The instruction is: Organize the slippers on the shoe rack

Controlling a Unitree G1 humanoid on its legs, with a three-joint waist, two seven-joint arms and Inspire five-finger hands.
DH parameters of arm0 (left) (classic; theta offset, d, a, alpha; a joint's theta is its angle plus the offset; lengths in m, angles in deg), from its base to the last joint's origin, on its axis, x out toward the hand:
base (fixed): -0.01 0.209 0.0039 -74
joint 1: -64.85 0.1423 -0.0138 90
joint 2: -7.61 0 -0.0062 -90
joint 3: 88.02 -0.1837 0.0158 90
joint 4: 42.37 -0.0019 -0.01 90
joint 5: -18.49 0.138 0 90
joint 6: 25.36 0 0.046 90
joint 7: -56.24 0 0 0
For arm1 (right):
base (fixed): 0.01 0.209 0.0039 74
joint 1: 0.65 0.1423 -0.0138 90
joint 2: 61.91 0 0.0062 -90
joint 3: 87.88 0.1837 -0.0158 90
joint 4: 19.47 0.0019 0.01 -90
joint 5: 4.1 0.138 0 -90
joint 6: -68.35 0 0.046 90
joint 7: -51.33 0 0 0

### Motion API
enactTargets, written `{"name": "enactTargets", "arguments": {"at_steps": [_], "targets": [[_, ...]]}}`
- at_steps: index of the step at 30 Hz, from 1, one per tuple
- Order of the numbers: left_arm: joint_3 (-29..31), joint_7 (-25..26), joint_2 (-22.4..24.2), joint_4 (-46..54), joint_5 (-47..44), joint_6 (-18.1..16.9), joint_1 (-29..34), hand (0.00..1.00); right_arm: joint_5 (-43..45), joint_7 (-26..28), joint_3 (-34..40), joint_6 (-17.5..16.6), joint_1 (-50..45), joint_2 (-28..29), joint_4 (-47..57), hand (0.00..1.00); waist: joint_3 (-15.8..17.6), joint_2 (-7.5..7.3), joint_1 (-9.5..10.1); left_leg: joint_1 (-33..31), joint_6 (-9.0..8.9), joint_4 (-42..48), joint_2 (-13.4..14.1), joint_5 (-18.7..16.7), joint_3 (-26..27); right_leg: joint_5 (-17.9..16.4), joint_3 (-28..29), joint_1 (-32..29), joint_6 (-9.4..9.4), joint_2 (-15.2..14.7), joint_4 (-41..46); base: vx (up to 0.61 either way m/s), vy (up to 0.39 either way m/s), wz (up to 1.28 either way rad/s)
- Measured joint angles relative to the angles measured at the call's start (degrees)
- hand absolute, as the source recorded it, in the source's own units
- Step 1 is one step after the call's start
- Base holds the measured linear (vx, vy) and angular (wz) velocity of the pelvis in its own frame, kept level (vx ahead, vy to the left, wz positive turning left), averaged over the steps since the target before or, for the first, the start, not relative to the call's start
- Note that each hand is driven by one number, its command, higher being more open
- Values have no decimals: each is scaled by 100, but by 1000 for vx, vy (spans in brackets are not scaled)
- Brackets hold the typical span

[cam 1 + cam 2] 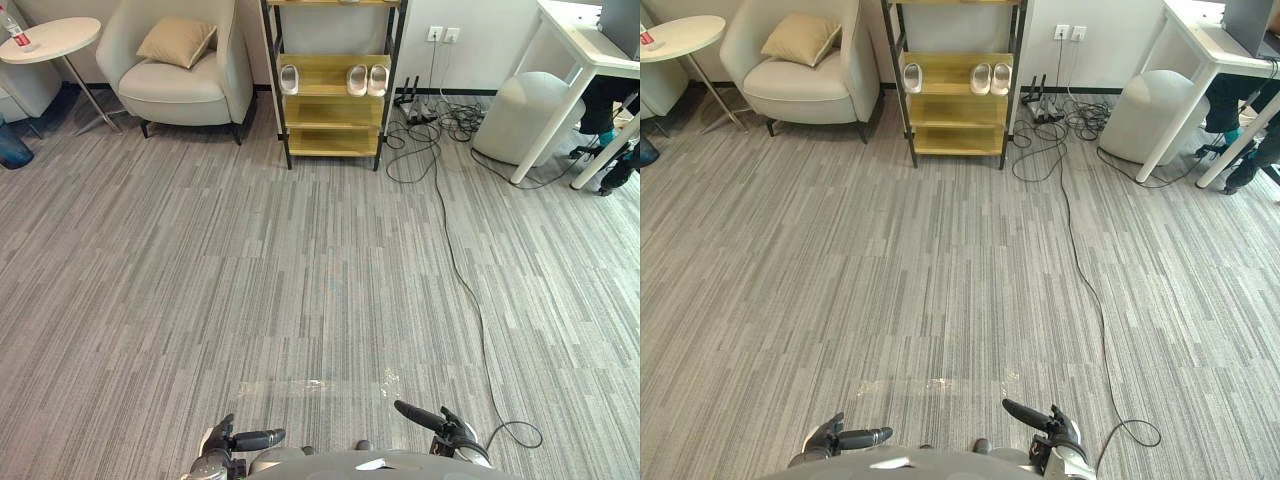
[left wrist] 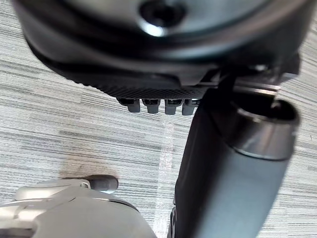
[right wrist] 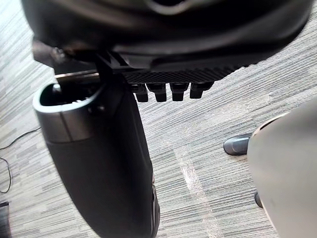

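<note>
— Three on the shoe rack (image 1: 333, 141), top centre, all on one shelf: a lone slipper (image 1: 289, 79) at its left end and a pair of slippers (image 1: 367, 80) touching each other toward its right end. Two bare shelves lie below them.

— How much room do you have?

— Plenty. Bare carpet (image 1: 300, 280) runs from my hands up to the rack's feet. An armchair (image 1: 185, 85) with a cushion (image 1: 177, 40) stands just left of the rack. A white pouf (image 1: 520, 115) sits to its right, beside a desk (image 1: 585, 60) at the upper right edge, where a person's legs (image 1: 605, 110) show.

— And the hands?

— Both low at the bottom edge, well apart from the rack: left hand (image 1: 235, 440) left of centre, right hand (image 1: 445, 425) right of centre. The wrist views show the fingers (image 2: 150, 105) side by side and relaxed, thumb (image 2: 233, 173) standing out, nothing held; the right hand's fingers (image 3: 179, 90) are the same.

— Any difference between the eyes?

— My left eye view shows a bottle (image 1: 12, 28) on the round table (image 1: 55, 35), upper left; the right eye view clips it at the corner.
</note>
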Motion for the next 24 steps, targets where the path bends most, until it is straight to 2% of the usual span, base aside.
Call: {"name": "enactTargets", "arguments": {"at_steps": [6,9,10,11,13,14,15,16,17,19,20,21,22,23,24], "targets": [[-53,33,-33,-5,53,8,-24,100,4,2,-50,0,2,5,14,100,-24,-31,-2,-201,-1,37,22,-1,21,60,8,-144,-39,28,-86,-3,-6,0],[-112,42,-62,-5,71,12,-65,100,7,2,-49,-1,10,6,20,100,-19,-40,-1,-480,-202,455,106,-201,142,22,8,-298,-87,57,47,-21,-48,-7],[-109,41,-66,-4,84,12,-76,100,17,1,-47,-3,9,4,42,100,-3,-34,-6,-628,-202,818,157,-377,244,-78,5,-334,-210,75,152,-22,-52,-11],[-95,43,-58,1,82,11,-108,100,31,0,-44,-11,6,-8,63,100,47,-9,-5,-802,-286,1384,261,-604,370,-222,7,-331,-310,106,288,-36,-45,-8],[2,42,-74,148,47,-8,-122,100,94,-8,-33,-9,-40,-2,139,100,108,-61,-3,-1357,-343,2835,471,-694,723,-474,31,-310,-403,68,552,-31,-52,-4],[159,31,-8,251,25,-13,-117,100,117,-10,-36,-9,-80,-1,215,100,128,-30,23,-1664,-300,3621,658,-695,861,-584,77,-304,-436,81,711,71,-76,-18],[326,31,42,315,-39,-26,-116,100,130,-30,-34,-5,-107,4,313,100,158,18,52,-1975,-111,4376,884,-791,980,-720,138,-286,-479,108,893,78,-48,-25],[404,38,100,363,-89,-48,-108,100,129,-65,-42,-8,-130,-17,368,100,169,57,55,-2171,-18,4771,1016,-853,978,-828,173,-263,-521,104,1004,193,-62,-24],[481,46,144,436,-118,-63,-112,100,127,-112,-43,-3,-148,-46,409,100,190,94,56,-2475,-45,5033,1147,-918,969,-920,249,-171,-556,59,1098,204,-15,-18],[487,30,161,478,-179,-115,-120,100,128,-122,-42,3,-154,-59,378,100,192,95,90,-2728,-51,4797,1169,-926,958,-966,311,-76,-504,-48,1070,195,15,-22],[481,-4,162,479,-210,-148,-136,100,128,-131,-42,11,-139,-69,332,100,196,91,124,-2879,-80,4321,1083,-905,974,-1003,386,21,-451,-158,991,311,127,-36],[476,-14,156,476,-210,-171,-191,100,127,-145,-44,33,-106,-78,263,100,204,77,139,-3016,-208,3413,864,-742,976,-1023,455,190,-401,-335,753,477,215,-40],[471,-2,147,465,-209,-170,-231,100,127,-178,-46,48,-87,-84,228,100,222,51,149,-3033,-240,2574,659,-389,967,-1055,500,314,-330,-478,580,628,336,-38],[449,22,151,460,-209,-170,-233,100,127,-196,-52,53,-64,-117,201,100,214,60,163,-3013,-247,1993,547,-92,950,-1087,563,333,-268,-545,495,607,352,-38],[436,48,165,446,-211,-173,-230,100,128,-199,-74,54,-29,-131,167,100,207,100,180,-3022,-173,1668,535,170,922,-1130,628,346,-195,-547,450,641,369,-61]]}}
